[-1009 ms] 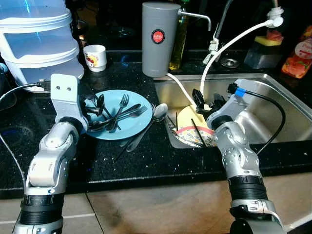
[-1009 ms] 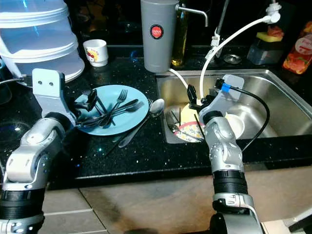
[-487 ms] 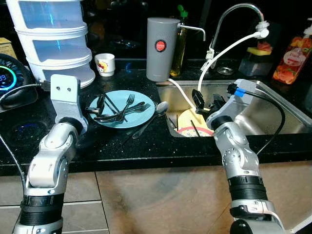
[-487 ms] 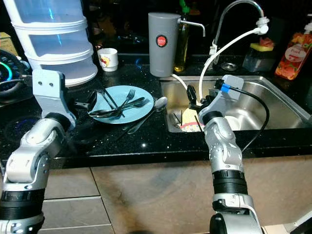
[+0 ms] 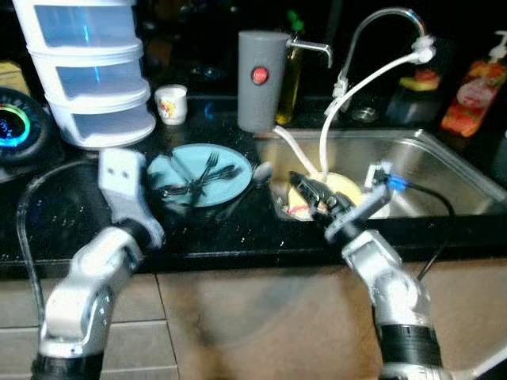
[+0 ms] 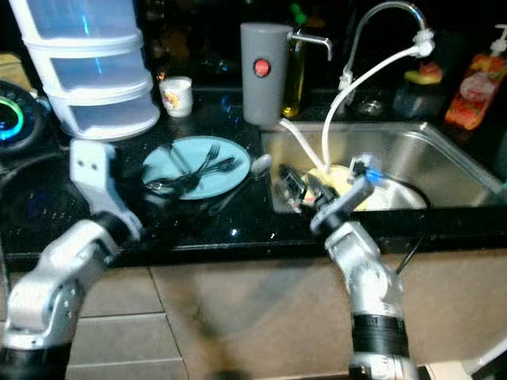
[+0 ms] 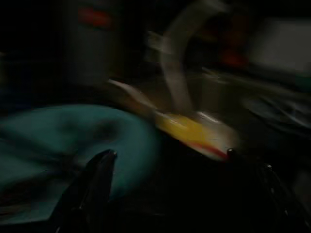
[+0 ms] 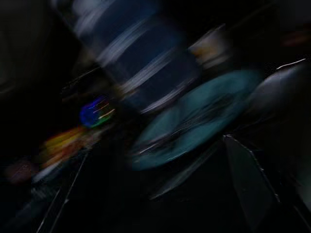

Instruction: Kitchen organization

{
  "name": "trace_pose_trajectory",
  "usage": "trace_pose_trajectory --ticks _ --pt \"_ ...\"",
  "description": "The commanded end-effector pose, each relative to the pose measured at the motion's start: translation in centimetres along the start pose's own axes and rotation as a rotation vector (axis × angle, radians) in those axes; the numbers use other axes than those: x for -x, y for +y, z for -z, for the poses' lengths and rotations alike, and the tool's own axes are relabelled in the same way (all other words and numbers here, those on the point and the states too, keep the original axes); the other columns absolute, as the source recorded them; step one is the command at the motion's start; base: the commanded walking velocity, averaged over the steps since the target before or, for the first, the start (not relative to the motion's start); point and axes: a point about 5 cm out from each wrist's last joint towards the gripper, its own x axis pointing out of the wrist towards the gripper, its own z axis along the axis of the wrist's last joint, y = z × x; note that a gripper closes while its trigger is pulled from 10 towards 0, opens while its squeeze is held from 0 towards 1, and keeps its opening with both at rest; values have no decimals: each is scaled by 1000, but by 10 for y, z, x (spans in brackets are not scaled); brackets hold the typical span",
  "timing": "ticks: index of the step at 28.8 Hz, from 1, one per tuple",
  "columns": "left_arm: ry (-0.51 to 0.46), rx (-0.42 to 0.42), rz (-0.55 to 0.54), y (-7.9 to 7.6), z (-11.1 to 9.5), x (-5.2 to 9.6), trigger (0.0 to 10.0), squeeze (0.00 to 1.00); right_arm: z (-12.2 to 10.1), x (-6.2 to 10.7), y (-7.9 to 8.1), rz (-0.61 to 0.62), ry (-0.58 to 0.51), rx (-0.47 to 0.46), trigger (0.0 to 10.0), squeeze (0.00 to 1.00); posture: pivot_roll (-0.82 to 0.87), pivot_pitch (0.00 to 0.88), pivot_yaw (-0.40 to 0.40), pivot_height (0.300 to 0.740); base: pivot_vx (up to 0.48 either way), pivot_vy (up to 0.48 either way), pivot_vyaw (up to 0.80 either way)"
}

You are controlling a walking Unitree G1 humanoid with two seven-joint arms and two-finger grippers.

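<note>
**Q:** What is sitting on the black speckled counter [image 5: 238, 233]?

**A:** A round teal plate [image 5: 234, 186] is lying just left of the steel sink [image 5: 444, 170], carrying dark forks [image 5: 207, 168] in a loose heap. A spoon [image 6: 260, 164] is resting at its sink-side edge.

**Q:** How are the arms standing?

**A:** The right gripper [image 5: 310, 192] is reaching over the sink's near corner, fingers parted, holding nothing. The left gripper [image 7: 170, 194] is hovering beside the plate, fingers spread wide, empty.

**Q:** How will the pieces handle?

**A:** The plate is looking rigid, glossy, probably breakable: best pinched at the rim. The cutlery is appearing thin, stiff, slippery metal, likely sliding if tilted; each handle's middle seems safest.
</note>
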Motion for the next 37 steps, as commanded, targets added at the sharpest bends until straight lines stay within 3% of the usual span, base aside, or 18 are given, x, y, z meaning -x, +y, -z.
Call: trace_pose_trajectory --ticks 1,2,4,10,14,18,20,25,26,27,32,34,37 --pt "71 0 196 -23 9 5 10000 0 8 7 14 -138 74 -28 10000 0 64 82 -14 740 0 0 0" --pt "71 0 196 -23 9 5 10000 0 8 7 14 -138 74 -28 10000 0 64 82 -14 740 0 0 0" --pt "107 27 303 -37 16 11 10000 0 21 15 18 -192 150 -50 10000 0 64 82 -14 740 0 0 0" --pt "302 68 447 -51 40 28 10000 0 41 31 20 -241 260 -131 10000 0 64 81 -14 740 0 0 0" --pt "452 -22 386 -42 63 40 10000 0 53 39 14 -192 344 -105 10000 0 62 82 -17 740 0 0 0" --pt "454 -51 313 -34 64 40 10000 0 51 41 16 -201 334 -125 10000 0 61 81 -19 740 0 0 0" --pt "408 -63 262 -29 58 35 10000 0 48 40 15 -194 318 -111 10000 0 61 81 -19 740 0 0 0" --pt "159 -37 66 -8 26 15 10000 0 29 28 19 -216 215 -118 10000 0 60 76 -21 740 0 0 0" --pt "159 -37 66 -8 26 15 10000 0 29 28 19 -216 215 -118 10000 0 60 76 -21 740 0 0 0" --pt "6 -4 -10 2 2 6 10000 0 14 18 22 -227 140 -104 10000 0 61 74 -22 740 0 0 0" --pt "-77 -14 -100 14 -13 0 10000 0 2 8 21 -195 88 -56 10000 0 62 74 -23 740 0 0 0" --pt "-97 -66 -176 27 -24 -6 10000 0 -10 -3 19 -146 41 -5 10000 0 64 71 -24 740 0 0 0" --pt "-116 -72 -142 28 -31 -12 10000 0 -20 -12 24 -161 17 9 10000 0 66 67 -24 740 0 0 0"
